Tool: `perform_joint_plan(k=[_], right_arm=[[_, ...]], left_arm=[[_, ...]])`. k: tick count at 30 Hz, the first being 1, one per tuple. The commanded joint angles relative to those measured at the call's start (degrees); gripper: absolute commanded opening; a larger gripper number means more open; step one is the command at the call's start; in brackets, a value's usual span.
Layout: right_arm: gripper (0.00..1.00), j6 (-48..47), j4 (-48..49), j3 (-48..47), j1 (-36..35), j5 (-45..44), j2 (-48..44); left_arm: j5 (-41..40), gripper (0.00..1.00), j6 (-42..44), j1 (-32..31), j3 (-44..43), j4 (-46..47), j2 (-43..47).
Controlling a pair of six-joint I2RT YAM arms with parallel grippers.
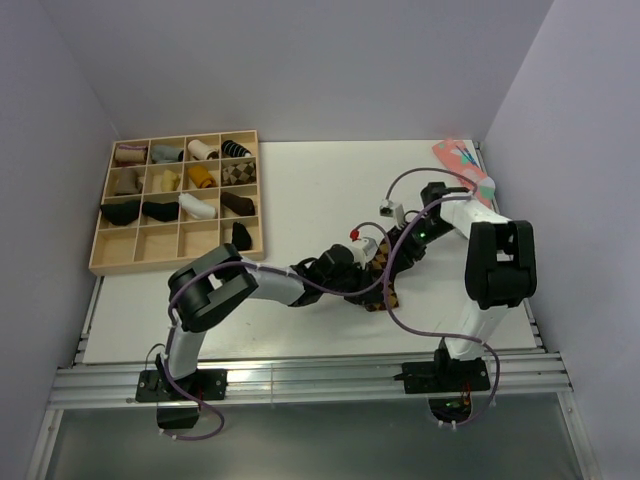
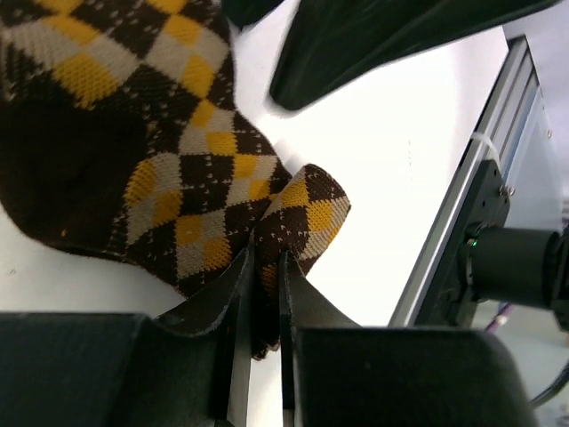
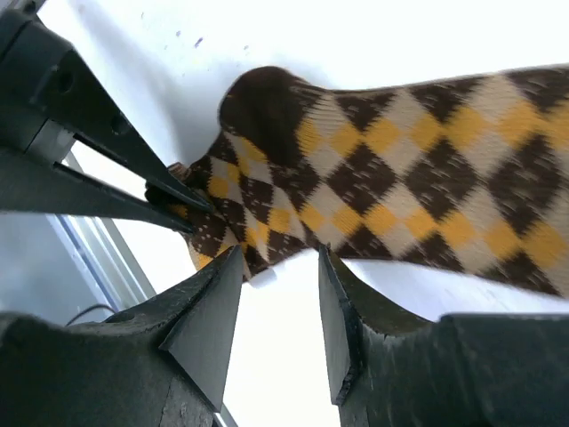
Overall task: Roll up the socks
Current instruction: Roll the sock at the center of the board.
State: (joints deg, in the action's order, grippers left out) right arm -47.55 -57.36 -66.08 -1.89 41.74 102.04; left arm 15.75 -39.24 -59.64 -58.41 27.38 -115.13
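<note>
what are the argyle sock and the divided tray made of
Argyle sock: soft knitted yarn with a matte finish. The stitch rows and slightly fuzzy edges show up close, but the fibre type is unclear. Divided tray: looks like pale unfinished wood or plywood, matte, with thin slat dividers.

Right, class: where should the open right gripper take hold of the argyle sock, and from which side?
Probably the lifted, folded end of the argyle sock, beside where the left gripper pinches it; the rest lies flat, offering little to grip. The right gripper faces that edge, so come in end-on.
</note>
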Motion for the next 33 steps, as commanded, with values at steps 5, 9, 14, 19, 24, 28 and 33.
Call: perform_joint_plan(k=[5,9,14,19,24,28,33], right_arm=[[0.43,-2.45,-0.2,-0.1,7.86,5.72,-1.76],[0.43,-2.99,2.5,1.92,9.62,3.8,-2.8],[0.44,-3.07,4.19,4.03,9.01,2.21,-3.69],[0.42,-3.77,2.61,3.51,7.69,1.33,-3.34],[0.41,-8.43,3.82,7.01,5.41,1.24,-8.68],[0.4,-11.59,6.82,11.32,4.18,1.42,-13.44],[0.41,-19.85,4.55,14.05,2.95,3.35,-16.69]], left_arm=[[-1.69,0.0,-9.44,0.66,-2.05,-21.3,-0.44],[-6.41,0.0,-9.54,0.75,-3.81,-30.16,1.13],[-8.45,0.0,-8.31,0.84,-5.39,-37.91,4.12],[-10.04,0.0,-9.27,0.66,-5.66,-41.88,5.44],[-3.01,0.0,-11.38,0.75,-5.39,-41.53,4.22],[2.52,0.0,-12.08,1.28,-7.5,-41.44,1.32],[8.58,0.0,-14.28,3.21,-6.89,-38.72,-1.06]])
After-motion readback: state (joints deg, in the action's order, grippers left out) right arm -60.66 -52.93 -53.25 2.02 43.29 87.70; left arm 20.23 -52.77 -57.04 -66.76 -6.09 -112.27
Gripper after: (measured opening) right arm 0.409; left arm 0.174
